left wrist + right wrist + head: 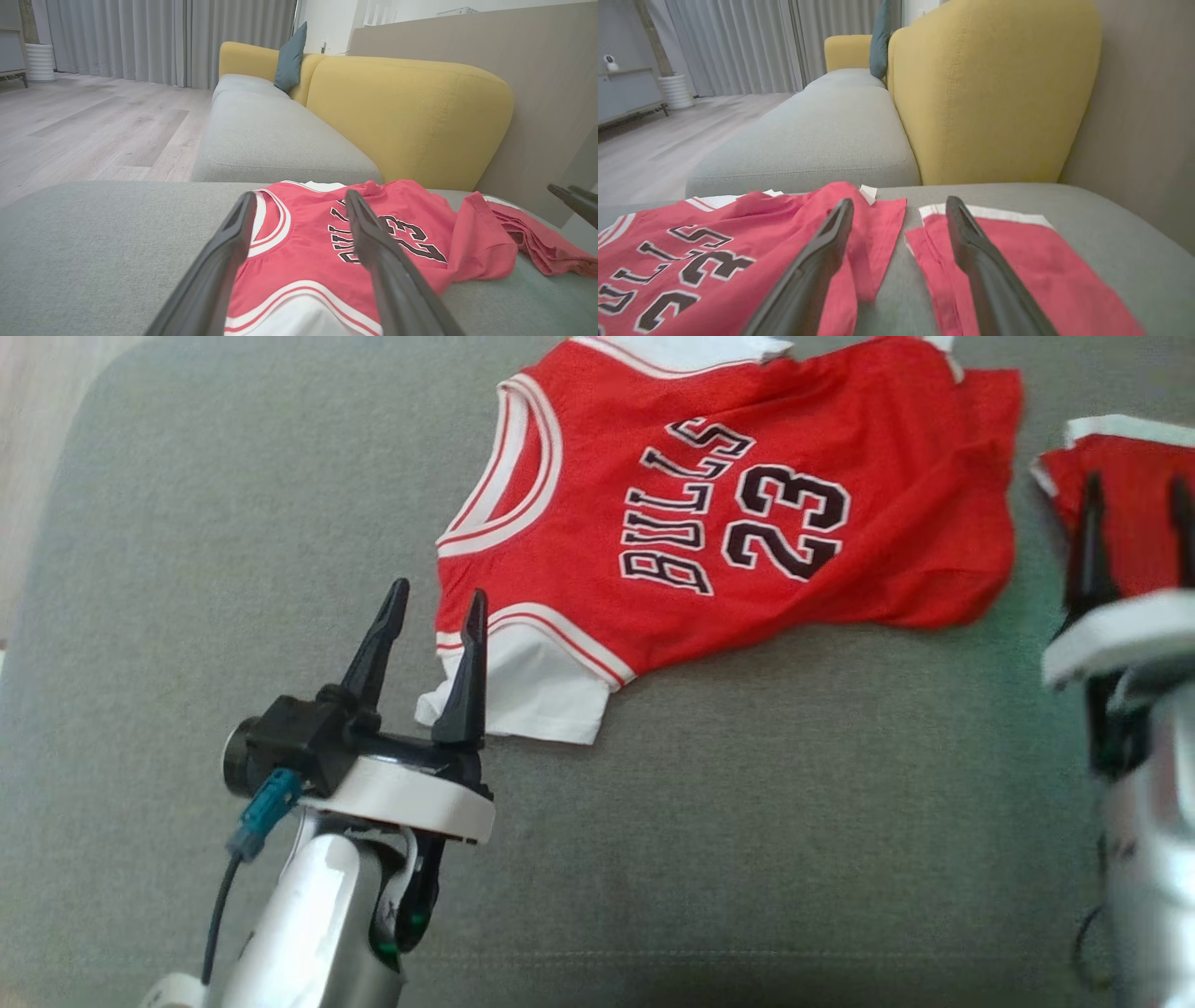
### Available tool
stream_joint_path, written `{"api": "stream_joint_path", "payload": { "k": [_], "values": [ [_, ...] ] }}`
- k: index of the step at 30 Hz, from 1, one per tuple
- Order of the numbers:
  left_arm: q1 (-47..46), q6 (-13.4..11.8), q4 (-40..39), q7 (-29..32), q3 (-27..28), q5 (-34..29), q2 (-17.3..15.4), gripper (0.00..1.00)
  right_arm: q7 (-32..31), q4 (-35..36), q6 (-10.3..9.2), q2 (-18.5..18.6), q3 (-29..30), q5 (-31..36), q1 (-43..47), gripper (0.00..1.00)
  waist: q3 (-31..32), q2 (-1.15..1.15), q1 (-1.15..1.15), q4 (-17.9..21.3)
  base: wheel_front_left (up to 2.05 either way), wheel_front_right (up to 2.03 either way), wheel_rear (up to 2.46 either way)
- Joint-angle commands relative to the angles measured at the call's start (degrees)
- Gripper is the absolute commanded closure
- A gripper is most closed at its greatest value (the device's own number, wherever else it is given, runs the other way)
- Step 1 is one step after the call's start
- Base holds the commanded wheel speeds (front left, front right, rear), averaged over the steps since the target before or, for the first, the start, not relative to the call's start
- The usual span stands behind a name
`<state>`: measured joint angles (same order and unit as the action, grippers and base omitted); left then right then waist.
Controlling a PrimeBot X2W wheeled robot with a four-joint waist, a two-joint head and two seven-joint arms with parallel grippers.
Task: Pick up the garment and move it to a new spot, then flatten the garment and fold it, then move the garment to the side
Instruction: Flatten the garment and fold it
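Note:
The garment [747,523], a red jersey with white trim, black "BULLS 23" lettering and white sleeves, lies spread on the grey cushion [233,523], slightly rumpled at its right end. My left gripper [439,590] stands open just above the near white sleeve, one finger overlapping its edge and nothing held. In the left wrist view the jersey [303,247] lies between and beyond its fingers [219,261]. My right gripper [1136,483] is open over a separate red piece with a white band [1134,541]. The right wrist view has the jersey [714,242] at left and that piece [1017,261] at right.
A yellow backrest [411,116] rises behind the cushion, with a teal pillow [289,58] farther along the sofa. A beige wall panel [1143,116] stands at the right. Wooden floor [93,126] and grey curtains [154,37] lie off the cushion's left edge.

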<state>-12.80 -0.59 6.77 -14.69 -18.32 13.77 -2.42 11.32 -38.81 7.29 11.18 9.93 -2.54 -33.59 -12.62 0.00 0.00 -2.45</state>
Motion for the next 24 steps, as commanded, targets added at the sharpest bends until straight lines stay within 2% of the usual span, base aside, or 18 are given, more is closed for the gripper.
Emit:
{"api": "stream_joint_path", "payload": {
  "k": [1,6,11,17,24],
  "values": [
    [-0.4,-0.3,-2.1,-0.3,2.0,-0.4,-0.5,0.00,0.6,3.7,0.20,-1.3,-0.5,-0.8,1.9,0.00,0.7,0.00,0.00,1.0,0.00,0.00,0.00],
    [0.2,0.3,-1.3,-0.3,2.0,-0.9,-0.5,0.00,0.0,14.5,0.20,-6.2,0.1,-1.2,11.5,0.00,1.2,0.00,0.00,2.5,0.00,0.00,0.00],
    [0.0,0.1,0.9,-0.3,2.6,-2.1,-0.5,0.00,-2.3,21.6,0.20,-7.9,-0.7,-1.6,16.6,0.00,0.9,0.00,0.00,3.5,0.00,0.00,0.00],
    [-0.4,-1.1,6.0,-0.3,3.8,-3.3,-0.5,0.00,-4.7,25.7,0.20,-8.3,-1.0,-2.4,18.2,0.00,0.6,0.00,0.00,3.8,0.00,0.00,0.00],
    [-1.6,-3.0,14.8,1.6,4.2,-4.6,-1.5,0.00,-5.3,26.9,0.20,-8.3,-1.6,-3.8,19.1,0.00,0.3,0.00,0.00,3.8,0.00,0.00,0.00]
  ]
}}
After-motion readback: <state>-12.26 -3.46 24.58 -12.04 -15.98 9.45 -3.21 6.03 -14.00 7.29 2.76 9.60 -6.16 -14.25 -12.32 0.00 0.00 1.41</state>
